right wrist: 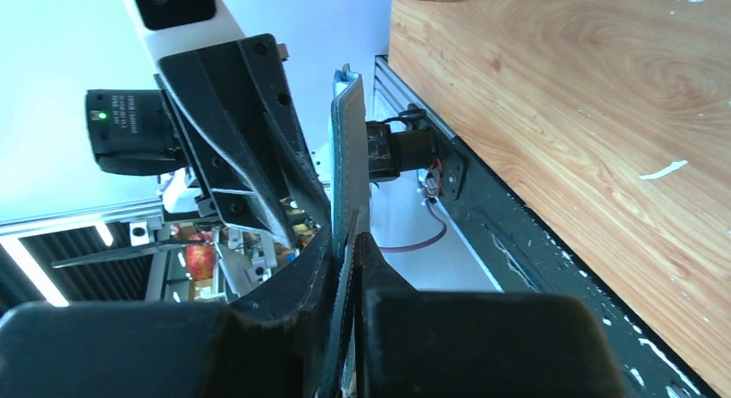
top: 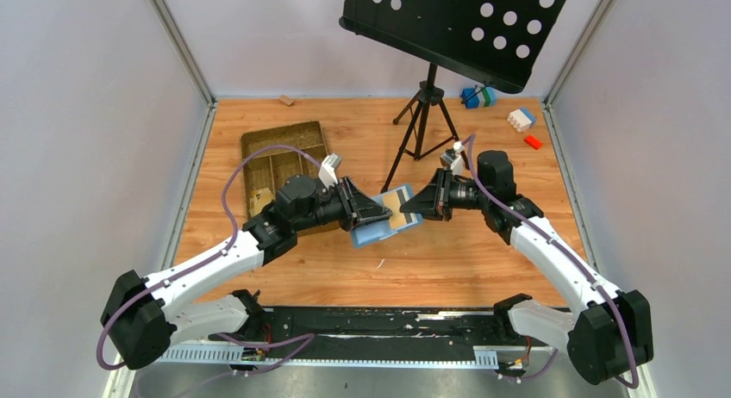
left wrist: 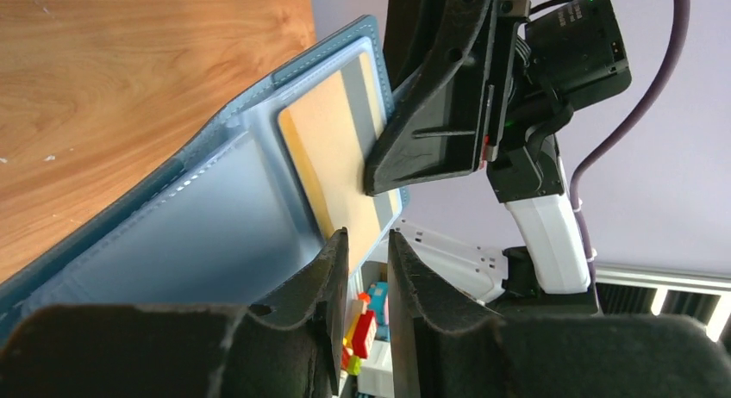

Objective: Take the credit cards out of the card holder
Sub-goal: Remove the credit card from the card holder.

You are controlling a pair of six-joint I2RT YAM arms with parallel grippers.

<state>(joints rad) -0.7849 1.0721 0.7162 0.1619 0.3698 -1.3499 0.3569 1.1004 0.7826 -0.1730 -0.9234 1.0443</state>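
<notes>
Two arms: they meet over the middle of the wooden table (top: 483, 260), gripper tips facing each other with the wallet between them.
Card holder: the blue fold-over card holder (left wrist: 215, 217) is spread open and held tilted between the two grippers. Its pale blue inside faces the left wrist camera.
Holder's low corner: it hangs toward the left arm. It hangs clear of the wood.
Inner face: a tan panel (left wrist: 328, 148) with a grey stripe along one side sits at the end nearer the right arm. It cannot be told whether this is a card or lining.
Right gripper: the right gripper (top: 412, 204) is clamped tight on the holder's far edge. Its own wrist view shows the wallet edge-on, pinched between the fingers.
Left gripper: the fingers of the left gripper (left wrist: 368, 260) stand narrowly apart with an open slit between them. The lower edge of the tan panel is right at their tips, and contact cannot be made out.
Tray: a brown compartmented tray (top: 284, 128) lies on the table behind the left arm, well apart from the wallet.
Behind: a black perforated music stand (top: 457, 23) on a tripod stands there, and toy bricks (top: 521, 118) lie in the far right corner.
</notes>
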